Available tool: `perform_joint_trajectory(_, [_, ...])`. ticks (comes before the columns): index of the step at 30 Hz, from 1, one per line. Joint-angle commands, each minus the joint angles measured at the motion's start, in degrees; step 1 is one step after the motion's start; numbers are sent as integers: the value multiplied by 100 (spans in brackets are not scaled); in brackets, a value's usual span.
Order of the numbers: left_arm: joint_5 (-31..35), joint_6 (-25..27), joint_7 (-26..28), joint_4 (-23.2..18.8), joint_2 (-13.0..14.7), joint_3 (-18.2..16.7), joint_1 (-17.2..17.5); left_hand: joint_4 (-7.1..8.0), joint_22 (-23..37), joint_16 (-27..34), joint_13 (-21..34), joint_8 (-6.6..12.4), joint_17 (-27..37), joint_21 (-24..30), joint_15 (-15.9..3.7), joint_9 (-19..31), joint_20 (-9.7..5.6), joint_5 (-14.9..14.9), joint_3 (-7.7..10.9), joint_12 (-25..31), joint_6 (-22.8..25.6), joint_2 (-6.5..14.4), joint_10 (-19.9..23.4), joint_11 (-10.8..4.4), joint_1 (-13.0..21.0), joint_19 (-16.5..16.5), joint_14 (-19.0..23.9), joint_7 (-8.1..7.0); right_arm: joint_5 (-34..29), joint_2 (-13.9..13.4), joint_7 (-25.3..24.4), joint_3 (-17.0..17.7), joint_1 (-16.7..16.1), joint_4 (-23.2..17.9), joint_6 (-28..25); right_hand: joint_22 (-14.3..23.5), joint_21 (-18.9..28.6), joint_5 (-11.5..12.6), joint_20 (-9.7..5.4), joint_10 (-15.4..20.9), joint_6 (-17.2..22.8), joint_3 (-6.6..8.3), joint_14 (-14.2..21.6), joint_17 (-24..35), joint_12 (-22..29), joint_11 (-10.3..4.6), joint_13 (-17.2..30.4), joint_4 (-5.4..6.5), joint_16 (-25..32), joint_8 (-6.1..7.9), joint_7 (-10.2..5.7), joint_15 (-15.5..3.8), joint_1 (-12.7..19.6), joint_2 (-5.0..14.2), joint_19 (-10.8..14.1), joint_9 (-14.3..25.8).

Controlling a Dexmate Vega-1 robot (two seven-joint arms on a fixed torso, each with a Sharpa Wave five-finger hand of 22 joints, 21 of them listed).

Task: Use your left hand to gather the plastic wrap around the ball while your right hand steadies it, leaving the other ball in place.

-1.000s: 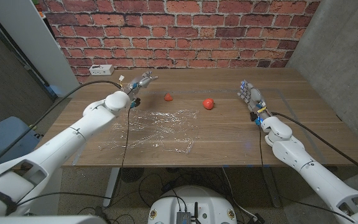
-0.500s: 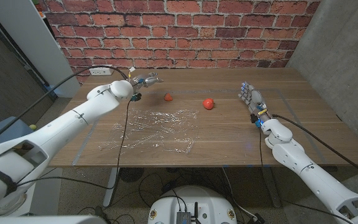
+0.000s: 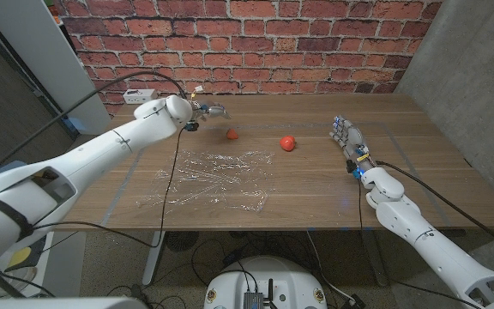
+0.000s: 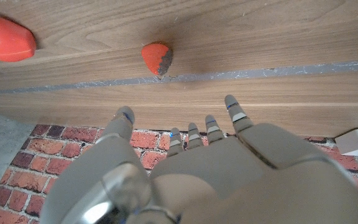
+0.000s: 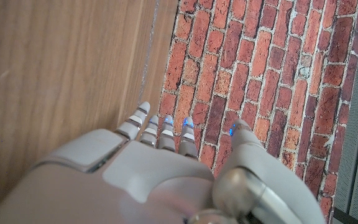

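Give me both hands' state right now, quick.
Left hand: open, holding nothing, raised near the smaller red ball.
Right hand: open, holding nothing, over the right part of the table.

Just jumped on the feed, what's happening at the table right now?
Nothing is held yet. The left hand hangs over the table's far left with its fingers apart, close to the smaller red ball. The bigger red ball lies to its right. The right hand waits open near the right side, away from both balls. The plastic wrap lies spread out and crinkled on the table, nearer the robot, with no ball on it.
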Motion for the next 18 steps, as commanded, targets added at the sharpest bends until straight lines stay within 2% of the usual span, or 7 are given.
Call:
perform_joint_trajectory(1, [1324, 382, -954, 291, -326, 1011, -875, -140, 5, 72, 35, 63, 28, -2, -138, 27, 62, 30, 78, 87, 359, -94, 318, -83, 440, 233, 309, 24, 66, 16, -1, 38, -96, -11, 43, 29, -34, 19, 45, 99, 90, 33, 77, 32, 53, 5, 25, 25, 43, 35, 22, 35, -1, 20, 6, 18])
perform_joint_trajectory(4, [1615, 347, -1086, 379, -413, 1160, -995, -174, -2, 98, 44, 62, 31, -8, -193, 27, 65, 46, 95, 118, 495, -238, 521, -122, 761, 383, 531, 38, 84, 15, 6, 46, -114, -13, 43, 30, -35, 18, 51, 126, 128, 32, 111, 36, 60, 0, 26, 30, 57, 40, 30, 56, -7, 22, 4, 18])
perform_joint_trajectory(6, [1915, 313, -1234, 470, -494, 1348, -1135, -191, -6, 110, 52, 104, 36, -33, -227, 29, 61, 75, 135, 124, 728, -343, 660, -155, 1162, 481, 726, 36, 86, 5, -14, 57, -141, -31, 41, 30, -34, 18, 52, 150, 147, 31, 114, 39, 67, 10, 26, 33, 58, 42, 36, 54, -10, 24, 6, 19])
perform_joint_trajectory(8, [2131, 279, -1340, 532, -556, 1448, -1206, -194, -6, 126, 54, 104, 38, -41, -247, 29, 59, 84, 154, 116, 783, -371, 683, -119, 1322, 517, 825, 27, 89, -7, -28, 63, -157, -47, 25, 30, -34, 18, 61, 206, 178, 31, 119, 42, 84, 41, 28, 36, 60, 45, 58, 57, -12, 26, 7, 19])
perform_joint_trajectory(15, [2570, 150, -1639, 857, -825, 1584, -1349, -185, 4, 137, 63, 60, 53, -53, -377, 34, 46, 157, 153, 116, 951, -638, 920, -142, 2199, 764, 1158, -167, 118, 17, -10, 83, -176, 0, 70, 32, -31, 16, 79, 282, 278, 27, 161, 51, 101, 48, 31, 45, 76, 57, 78, 45, -23, 23, 14, 21])
perform_joint_trajectory(17, [2689, 134, -1700, 960, -913, 1624, -1384, -144, 2, 143, 74, 31, 55, -40, -496, 38, -294, 186, 77, 137, 1010, -750, 1070, -113, 2479, 899, 1286, -233, 121, 19, -9, 85, -174, 10, 69, 32, -30, 15, 80, 297, 304, 24, 172, 54, 103, 49, 31, 49, 80, 60, 87, 46, -29, 22, 18, 21])
perform_joint_trajectory(18, [2741, 123, -1730, 1006, -953, 1642, -1398, -96, -2, 185, 83, 10, 59, -14, -616, 42, -511, 203, -29, 169, 1072, -819, 1235, -181, 2628, 1052, 1491, -302, 121, 22, -6, 85, -172, 20, 74, 32, -29, 14, 69, 299, 317, 23, 181, 56, 102, 43, 32, 52, 84, 61, 90, 52, -32, 22, 19, 22])
